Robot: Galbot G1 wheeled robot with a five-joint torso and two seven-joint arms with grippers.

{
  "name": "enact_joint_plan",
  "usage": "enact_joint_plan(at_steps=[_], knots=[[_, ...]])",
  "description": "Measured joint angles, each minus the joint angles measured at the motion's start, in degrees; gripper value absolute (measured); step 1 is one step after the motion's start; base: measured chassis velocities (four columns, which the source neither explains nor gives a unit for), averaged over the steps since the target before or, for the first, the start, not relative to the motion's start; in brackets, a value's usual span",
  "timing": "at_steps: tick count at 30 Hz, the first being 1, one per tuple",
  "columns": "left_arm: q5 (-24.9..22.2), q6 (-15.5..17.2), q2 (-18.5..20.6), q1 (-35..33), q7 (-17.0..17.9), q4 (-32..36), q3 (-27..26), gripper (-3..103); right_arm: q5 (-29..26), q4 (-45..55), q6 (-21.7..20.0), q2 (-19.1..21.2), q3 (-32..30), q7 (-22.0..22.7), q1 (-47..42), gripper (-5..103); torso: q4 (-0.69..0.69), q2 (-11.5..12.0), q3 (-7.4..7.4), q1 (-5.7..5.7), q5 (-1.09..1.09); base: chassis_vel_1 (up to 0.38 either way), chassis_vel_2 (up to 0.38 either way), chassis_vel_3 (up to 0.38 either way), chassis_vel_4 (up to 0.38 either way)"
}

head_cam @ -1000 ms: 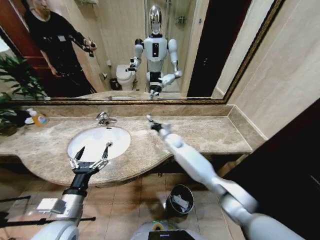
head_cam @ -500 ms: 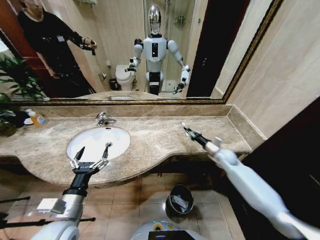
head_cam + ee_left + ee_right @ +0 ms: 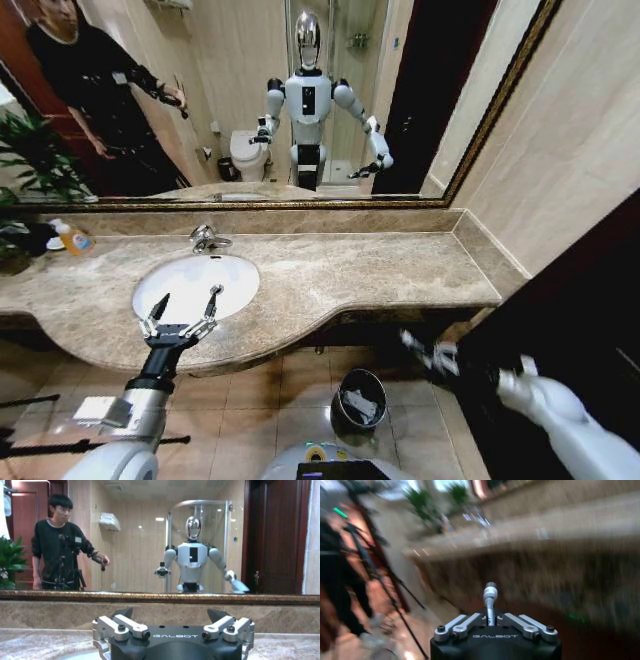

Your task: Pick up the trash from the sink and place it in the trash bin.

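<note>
Trash, a slim white tube [image 3: 490, 594], is pinched between the closed fingers of the right claw [image 3: 417, 347], which hangs below the counter [image 3: 380, 270] edge, beside and above the trash bin [image 3: 360, 398] on the floor. The bin already holds pale items. The left claw [image 3: 181, 306] hovers with fingers spread wide over the near rim of the sink [image 3: 196, 285], whose basin looks bare. To finish well, the right claw should probably centre over the bin's mouth before letting go. Room is tight: counter overhang above, dark wall to the right.
</note>
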State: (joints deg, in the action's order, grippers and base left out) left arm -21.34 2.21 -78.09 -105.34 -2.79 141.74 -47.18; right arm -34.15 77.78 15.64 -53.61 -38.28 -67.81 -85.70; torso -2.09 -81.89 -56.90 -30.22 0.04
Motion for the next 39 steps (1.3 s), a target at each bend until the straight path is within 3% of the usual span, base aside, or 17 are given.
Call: enact_joint_plan(at_steps=[3,6,8,12,17,21,25,27,29,32,33,36,37,39], knots=[[0.0,0.0,0.0,0.0,0.0,0.0,0.0,100,8.7,-5.1,3.0,-6.2,4.5,10.0,3.3,6,-0.03,0.0,0.00,0.00,-0.04,0.000,0.000,0.000,0.000],[0.0,0.0,0.0,0.0,0.0,0.0,0.0,100,12.3,-7.6,3.3,-8.6,5.9,13.7,4.8,6,-0.04,0.0,0.00,0.00,-0.04,0.000,0.000,0.000,0.000],[0.0,0.0,0.0,0.0,0.0,0.0,0.0,100,19.1,-14.4,3.4,-13.5,8.3,21.5,8.3,6,-0.03,0.0,0.00,-0.01,-0.06,0.000,0.000,0.000,0.000],[0.0,0.0,0.0,0.0,0.0,0.0,0.0,100,26.6,-23.7,6.3,-17.9,9.5,27.5,12.7,6,-0.01,0.0,-0.01,-0.01,-0.05,0.000,0.000,0.000,0.000],[0.0,0.0,0.0,0.0,0.0,0.0,0.0,100,31.5,-32.8,9.9,-21.0,13.0,36.1,17.6,6,-0.03,0.0,-0.01,-0.01,-0.09,0.000,0.000,0.000,0.000],[0.0,0.0,0.0,0.0,0.0,0.0,0.0,100,33.3,-36.3,10.7,-23.4,13.3,39.5,19.4,6,-0.03,0.0,-0.01,-0.01,-0.03,0.000,0.000,0.000,0.000],[0.0,0.0,0.0,0.0,0.0,0.0,0.0,100,33.8,-38.3,11.2,-23.9,13.4,40.1,20.2,3,-0.02,0.0,-0.01,-0.01,-0.05,0.000,0.000,0.000,0.000],[0.0,0.0,0.0,0.0,0.0,0.0,0.0,100,34.5,-42.1,13.7,-23.9,13.6,41.0,22.0,19,-0.02,0.0,-0.01,-0.01,-0.05,0.000,0.000,0.000,0.000],[0.0,0.0,0.0,0.0,0.0,0.0,0.0,100,34.9,-42.9,14.2,-23.9,13.6,41.5,22.5,19,-0.02,0.0,-0.01,-0.01,-0.05,0.000,0.000,0.000,0.000],[0.0,0.0,0.0,0.0,0.0,0.0,0.0,100,35.2,-43.7,14.7,-23.4,13.5,43.5,23.2,36,-0.02,0.0,-0.01,-0.01,-0.06,0.000,0.000,0.000,0.000],[0.0,0.0,0.0,0.0,0.0,0.0,0.0,100,35.2,-43.7,14.7,-23.4,13.5,43.5,23.2,36,-0.02,0.0,-0.01,-0.01,-0.06,0.000,0.000,0.000,0.000],[0.0,0.0,0.0,0.0,0.0,0.0,0.0,100,32.8,-42.3,14.8,-22.4,13.4,44.2,22.7,52,-0.03,0.0,-0.01,-0.01,-0.03,0.000,0.000,0.000,0.000],[0.0,0.0,0.0,0.0,0.0,0.0,0.0,100,32.8,-42.3,14.8,-22.4,13.4,44.2,22.7,52,-0.03,0.0,-0.01,-0.01,-0.03,0.000,0.000,0.000,0.000],[0.0,0.0,0.0,0.0,0.0,0.0,0.0,100,28.3,-38.8,15.0,-21.3,12.8,43.5,20.4,63,-0.02,0.0,-0.01,-0.01,-0.03,0.000,0.000,0.000,0.000]])
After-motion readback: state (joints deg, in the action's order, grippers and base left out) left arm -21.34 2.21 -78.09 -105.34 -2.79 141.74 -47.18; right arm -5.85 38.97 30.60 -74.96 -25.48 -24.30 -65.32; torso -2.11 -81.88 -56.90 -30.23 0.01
